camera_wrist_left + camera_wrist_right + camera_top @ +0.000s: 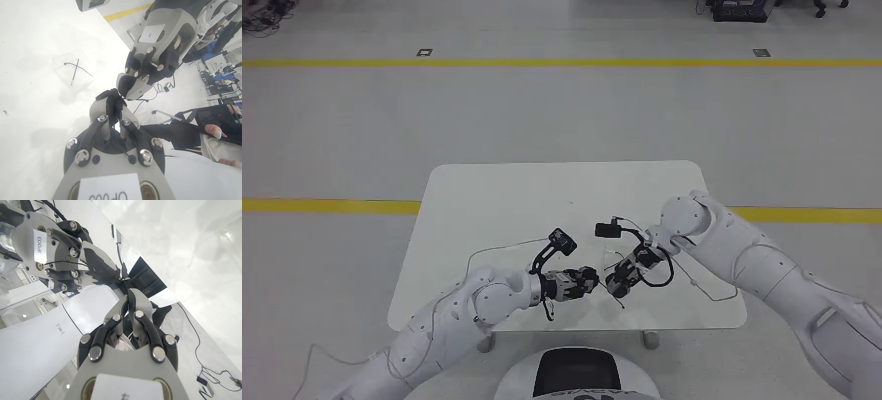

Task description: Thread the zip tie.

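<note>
Above the white table's (542, 200) front edge my two grippers meet tip to tip. The left gripper (589, 281) (114, 98) is shut on one end of a thin black zip tie (125, 284), whose strap trails back over that gripper's body. The right gripper (619, 284) (129, 298) is shut on the other part of the same tie, just short of the left fingertips (111, 273). In the left wrist view the right gripper's fingers (130, 88) nearly touch my own. Whether the tail has entered the tie's head is hidden between the fingers.
A clear shallow tray (62, 60) lies on the table beyond the grippers, with two more black zip ties (75, 69) crossed inside it. Cables (196, 344) trail on the floor beside the table.
</note>
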Available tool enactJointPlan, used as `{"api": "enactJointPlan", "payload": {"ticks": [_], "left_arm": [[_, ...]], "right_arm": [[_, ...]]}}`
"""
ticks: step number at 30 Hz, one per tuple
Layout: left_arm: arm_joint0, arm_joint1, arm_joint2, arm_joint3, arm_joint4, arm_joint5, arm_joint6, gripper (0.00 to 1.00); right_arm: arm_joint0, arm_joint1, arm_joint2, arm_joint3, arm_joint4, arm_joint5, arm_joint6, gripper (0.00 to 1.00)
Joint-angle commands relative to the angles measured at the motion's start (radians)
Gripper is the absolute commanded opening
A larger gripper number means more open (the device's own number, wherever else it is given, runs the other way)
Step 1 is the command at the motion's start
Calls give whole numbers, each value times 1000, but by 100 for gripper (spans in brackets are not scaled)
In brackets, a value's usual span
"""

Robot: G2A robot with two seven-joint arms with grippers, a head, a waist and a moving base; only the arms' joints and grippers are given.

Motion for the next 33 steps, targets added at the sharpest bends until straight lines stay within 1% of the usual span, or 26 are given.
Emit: {"api": "enactJointPlan", "payload": {"ticks": [1,13,18,24,29,30,31,32,33], "left_arm": [[0,0,1,0,-3,-2,0,0],[-6,-1,10,-2,-14,-3,-10,0],[-8,0,15,-2,-43,-3,-21,0],[-16,1,17,5,-69,-3,-30,0],[-25,0,18,25,-101,-3,-38,0],[-27,-1,18,28,-110,-3,-41,0],[-29,-1,19,32,-120,-3,-44,0],[-32,-2,18,37,-132,-3,-50,0],[-35,-3,18,41,-138,-3,-53,0]], "right_arm": [[1,0,-2,-3,-1,1,0,0],[8,-2,-5,-11,-3,6,0,0],[9,-2,-5,-17,-7,9,0,0],[10,-4,-7,-17,-5,9,0,0],[11,-7,-10,-11,-1,8,0,0],[11,-7,-10,-10,0,8,0,10],[10,-8,-9,-7,3,8,0,39],[10,-8,-7,-5,5,9,0,74],[9,-8,-6,-3,6,8,0,100]]}}
